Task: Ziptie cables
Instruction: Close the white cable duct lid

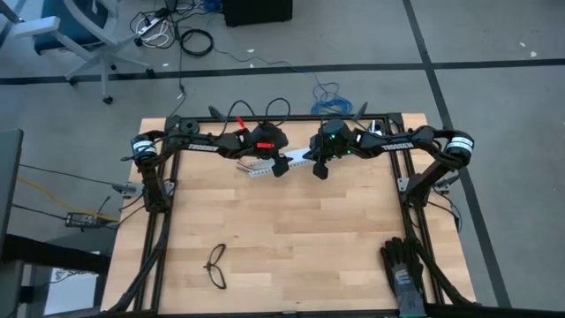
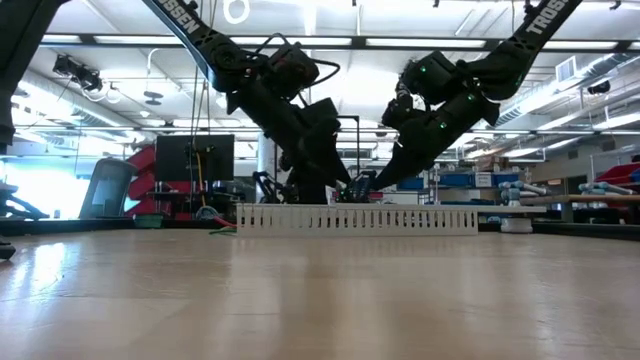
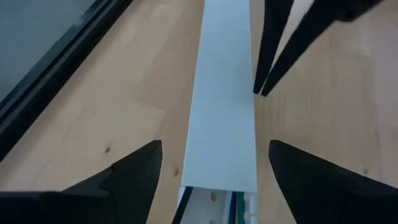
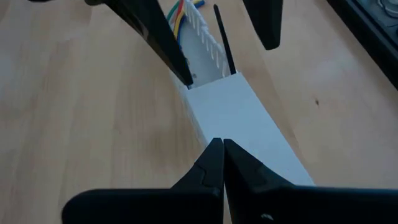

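Left tool (image 3: 211,165) spread wide, straddling white slotted duct (image 3: 221,118) at desk's (image 1: 291,238) far edge — nothing gripped. Right tool (image 4: 222,163) pinched shut, tips pressing on duct's lid. Cables (image 4: 180,12) lying inside open duct section — ziptie (image 4: 224,40) beside its slotted wall. Glasses (image 1: 215,266), black gloves (image 1: 404,265) near front edge.

"trossen" lettering on both arms (image 2: 185,14)

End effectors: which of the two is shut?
The right end effector, fingertips pressed together on the white duct's lid. The left end effector stands open, straddling that duct.
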Motion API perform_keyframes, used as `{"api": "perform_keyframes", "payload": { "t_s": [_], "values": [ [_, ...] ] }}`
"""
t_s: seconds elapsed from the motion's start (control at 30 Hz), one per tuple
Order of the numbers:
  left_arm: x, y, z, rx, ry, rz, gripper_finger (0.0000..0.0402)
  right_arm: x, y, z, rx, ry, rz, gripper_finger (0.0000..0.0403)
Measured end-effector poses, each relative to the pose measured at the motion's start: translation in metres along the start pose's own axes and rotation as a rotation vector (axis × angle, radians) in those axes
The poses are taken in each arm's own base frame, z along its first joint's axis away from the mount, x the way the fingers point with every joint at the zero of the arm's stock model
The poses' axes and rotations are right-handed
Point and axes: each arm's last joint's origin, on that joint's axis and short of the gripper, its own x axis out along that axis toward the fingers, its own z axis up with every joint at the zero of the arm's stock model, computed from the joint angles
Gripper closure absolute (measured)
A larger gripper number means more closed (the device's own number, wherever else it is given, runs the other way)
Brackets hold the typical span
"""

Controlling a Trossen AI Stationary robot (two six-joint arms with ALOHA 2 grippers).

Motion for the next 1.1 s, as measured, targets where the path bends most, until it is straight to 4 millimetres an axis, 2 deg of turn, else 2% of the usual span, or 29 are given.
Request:
{"api": "perform_keyframes", "payload": {
  "t_s": [0.23, 0.5, 0.67, 0.93, 1.1],
  "values": [
    [0.0, -0.002, -0.001, 0.017, 0.016, 0.046, 0.0089, 0.0, 0.001, -0.001, 0.002, 0.008, 0.029, 0.0403],
    [0.0, -0.017, -0.001, 0.109, 0.008, 0.064, 0.005, 0.0, 0.001, -0.001, 0.01, 0.008, 0.037, 0.0403],
    [0.0, -0.019, 0.0, -0.005, -0.002, 0.061, 0.0045, 0.0, 0.001, -0.001, 0.027, 0.009, 0.037, 0.0403],
    [-0.001, -0.019, -0.011, 0.161, 0.119, 0.051, 0.0046, 0.001, 0.005, -0.001, 0.041, 0.003, 0.085, 0.0403],
    [-0.001, -0.018, -0.014, 0.183, 0.144, 0.051, 0.0046, 0.001, 0.008, 0.0, 0.042, 0.003, 0.096, 0.0403]
  ]
}}
